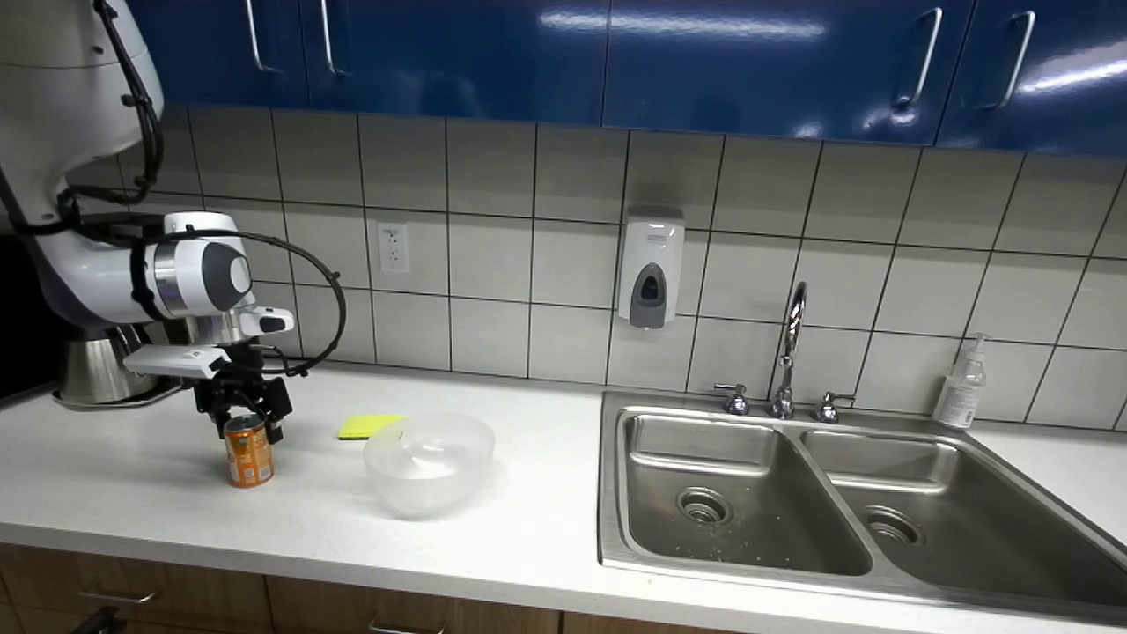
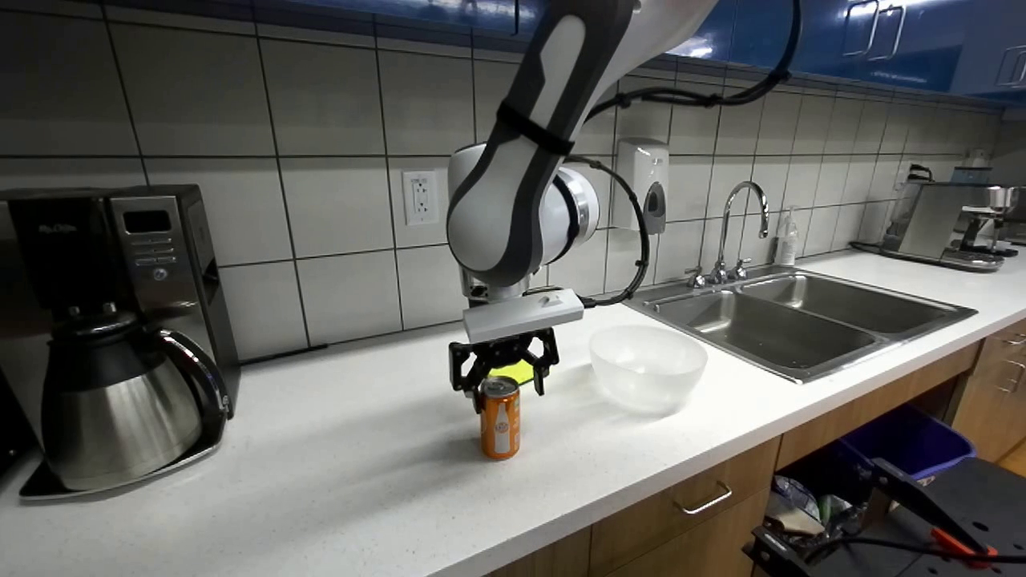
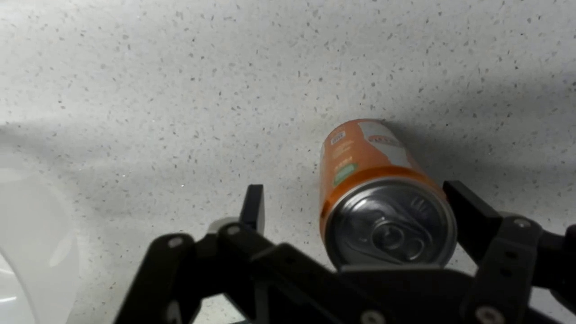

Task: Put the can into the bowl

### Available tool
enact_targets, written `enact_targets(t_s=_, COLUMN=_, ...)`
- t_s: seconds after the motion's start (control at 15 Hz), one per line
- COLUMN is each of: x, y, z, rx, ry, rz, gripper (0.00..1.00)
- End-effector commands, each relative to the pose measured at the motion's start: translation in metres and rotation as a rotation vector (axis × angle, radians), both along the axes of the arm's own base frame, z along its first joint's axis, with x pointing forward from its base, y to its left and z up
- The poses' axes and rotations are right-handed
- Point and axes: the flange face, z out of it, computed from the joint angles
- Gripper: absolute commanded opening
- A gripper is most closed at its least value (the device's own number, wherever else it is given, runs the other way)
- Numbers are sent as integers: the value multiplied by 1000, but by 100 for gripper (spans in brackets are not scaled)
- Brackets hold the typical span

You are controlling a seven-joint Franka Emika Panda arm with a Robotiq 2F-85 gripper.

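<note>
The orange can (image 1: pixel 249 460) with a silvery top stands upright on the white counter; it also shows in an exterior view (image 2: pixel 501 429) and in the wrist view (image 3: pixel 342 153). My gripper (image 2: pixel 510 394) points down at the can's top. In the wrist view my gripper (image 3: pixel 354 193) is open, with the can between its fingers. The right finger is close to or touching the can; a wide gap lies on the left. The translucent whitish bowl (image 1: pixel 430 493) stands apart from the can, also in an exterior view (image 2: pixel 648 381). Its edge shows at the wrist view's left (image 3: pixel 40 216).
A flat yellow item (image 1: pixel 363 428) lies behind the bowl, near the wall. A steel double sink (image 1: pixel 607 493) is set into the counter beyond the bowl. A coffee maker with a carafe (image 2: pixel 120 401) stands on the opposite side. The counter's front edge (image 2: pixel 561 517) is near the can.
</note>
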Motion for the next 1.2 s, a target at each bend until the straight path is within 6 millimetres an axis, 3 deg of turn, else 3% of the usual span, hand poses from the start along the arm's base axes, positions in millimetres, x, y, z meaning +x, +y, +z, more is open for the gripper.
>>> enact_targets(t_s=0.0, x=0, y=3, z=8, rx=14, ry=-10, rz=-10, gripper=100)
enact_targets(t_s=0.13, x=-1, y=3, z=6, rx=15, ry=-6, rz=-9, gripper=100)
enact_targets(t_s=0.2, x=-1, y=3, z=6, rx=16, ry=-6, rz=-7, gripper=75)
enact_targets(t_s=0.27, x=-1, y=4, z=6, rx=17, ry=-5, rz=-7, gripper=74)
enact_targets(t_s=0.53, x=-2, y=4, z=7, rx=20, ry=-8, rz=-7, gripper=42)
enact_targets(t_s=0.73, x=-6, y=0, z=20, rx=21, ry=-15, rz=-18, gripper=39)
enact_targets(t_s=1.13, x=-32, y=-28, z=92, rx=76, ry=-40, rz=-70, gripper=39)
